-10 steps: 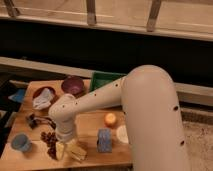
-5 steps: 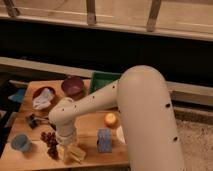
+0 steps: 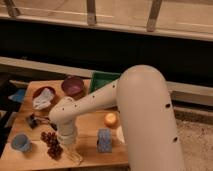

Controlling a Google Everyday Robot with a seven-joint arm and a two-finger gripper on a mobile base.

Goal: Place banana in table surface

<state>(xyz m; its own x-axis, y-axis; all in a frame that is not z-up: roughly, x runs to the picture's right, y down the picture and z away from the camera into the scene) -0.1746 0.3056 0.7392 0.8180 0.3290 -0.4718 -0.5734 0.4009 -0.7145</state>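
Versus half a second ago: my arm's elbow sits nearly where it was, and the wrist has dropped slightly towards the front edge. My gripper hangs under the wrist, just right of the dark grape bunch. It's nearly shut; can't tell whether it has hold of anything.

The small pale-yellow banana is right below the gripper, low over the light-brown wooden table surface near its front edge. Its long axis seems to slant down to the right; I can't make out which end is which.

On the table are a green rectangular tray, a purple bowl and a round orange fruit. There's a dark wall behind.
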